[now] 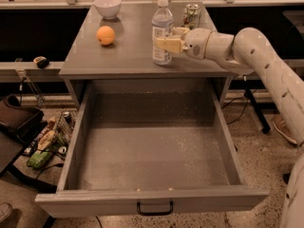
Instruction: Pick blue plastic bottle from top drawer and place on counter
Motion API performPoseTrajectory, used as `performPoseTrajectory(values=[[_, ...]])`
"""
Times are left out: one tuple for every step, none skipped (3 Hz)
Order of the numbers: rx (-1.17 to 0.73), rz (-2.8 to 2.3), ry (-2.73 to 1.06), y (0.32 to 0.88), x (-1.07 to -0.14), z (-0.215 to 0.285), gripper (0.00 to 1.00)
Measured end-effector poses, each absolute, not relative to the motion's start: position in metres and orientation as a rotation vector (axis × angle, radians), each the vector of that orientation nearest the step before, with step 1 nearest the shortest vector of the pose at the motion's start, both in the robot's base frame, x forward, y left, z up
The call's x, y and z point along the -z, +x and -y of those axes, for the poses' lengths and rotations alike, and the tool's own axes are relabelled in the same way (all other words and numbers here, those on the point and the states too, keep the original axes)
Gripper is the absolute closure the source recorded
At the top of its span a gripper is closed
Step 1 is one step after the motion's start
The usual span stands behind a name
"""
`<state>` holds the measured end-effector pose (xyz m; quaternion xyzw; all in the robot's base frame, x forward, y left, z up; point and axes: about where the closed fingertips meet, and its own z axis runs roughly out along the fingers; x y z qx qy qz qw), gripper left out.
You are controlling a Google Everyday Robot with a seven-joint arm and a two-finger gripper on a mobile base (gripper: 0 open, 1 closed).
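The blue plastic bottle [162, 20], clear with a white cap and a pale label, stands upright on the grey counter [128, 51] near its middle. My gripper [166, 38] reaches in from the right at label height and is shut on the bottle, with one tan finger [167, 45] across the front of it. The bottle's base looks to be touching the counter. Below, the top drawer [199, 204] is pulled fully open and holds nothing; its black handle [155, 208] faces the camera.
An orange [105, 35] and a white bowl [107, 6] sit on the counter's left part. A green-and-white soda can [191, 14] stands behind my gripper. My white arm [266, 65] spans the right side. Bags and clutter [42, 141] lie on the floor at left.
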<state>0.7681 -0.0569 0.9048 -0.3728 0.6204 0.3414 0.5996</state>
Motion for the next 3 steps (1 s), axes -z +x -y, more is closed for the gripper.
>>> performPoseTrajectory(values=[[-0.783,-1.418,-0.858,0.7671,-0.8972,0.0551,1.0],[-0.783,-1.418,-0.858,0.7671,-0.8971,0.055,0.81],[-0.783,-1.418,-0.858,0.7671,-0.8971,0.055,0.57]])
